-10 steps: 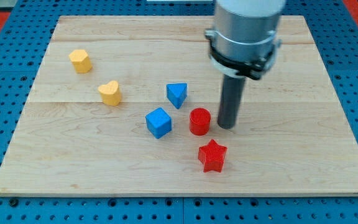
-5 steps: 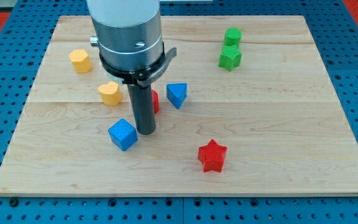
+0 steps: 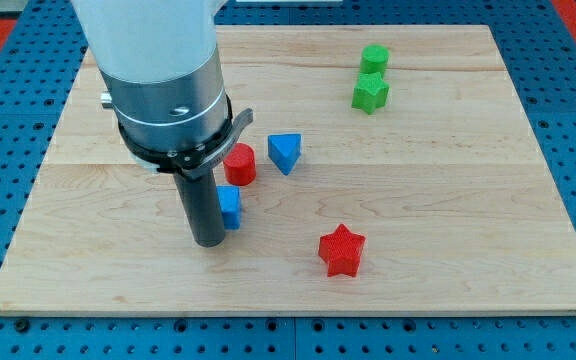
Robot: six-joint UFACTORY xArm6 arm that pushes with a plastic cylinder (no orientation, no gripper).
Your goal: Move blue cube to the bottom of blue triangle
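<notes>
The blue cube (image 3: 231, 207) lies near the board's middle, partly hidden behind my rod. My tip (image 3: 208, 241) rests on the board at the cube's left and slightly below it, touching or nearly touching it. The blue triangle (image 3: 284, 152) lies up and to the right of the cube. A red cylinder (image 3: 239, 164) stands between them, just left of the triangle and directly above the cube.
A red star (image 3: 342, 250) lies at the lower right of the cube. Two green blocks (image 3: 371, 92) sit near the view's top right. The arm's body hides the board's upper left, where two yellow blocks showed earlier.
My rod swept from right of the red cylinder to the cube's left side. The red cylinder was pushed up-left beside the triangle. The blue cube went left, then back right.
</notes>
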